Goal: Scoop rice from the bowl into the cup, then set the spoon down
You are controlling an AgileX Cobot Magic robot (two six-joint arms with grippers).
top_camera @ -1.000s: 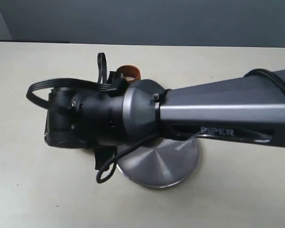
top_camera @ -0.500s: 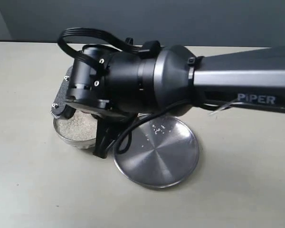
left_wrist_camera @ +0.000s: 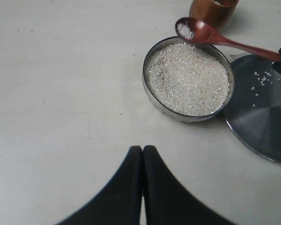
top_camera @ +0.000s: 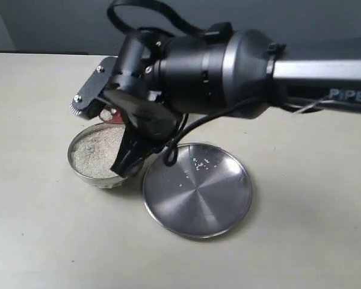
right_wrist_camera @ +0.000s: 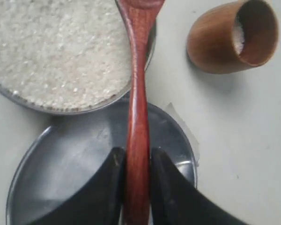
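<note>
Glossy reddish wooden spoon clamped in right jaws, pinch of grainy white rice in its oval tip, over shiny round steel bowl rim beside barrel-shaped wooden cup. Left jaws closed, empty. Right arm higher than half a second ago, bowl less covered.

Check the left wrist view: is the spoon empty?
No, the spoon carries a small clump of white rice in its scoop.

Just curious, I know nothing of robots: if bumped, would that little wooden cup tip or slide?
The cup looks small and wooden, so probably light and easily shoved. It stands upright with a little rice inside, so it might slide before tipping. Knocked over, its rounded sides would likely let it roll.
</note>
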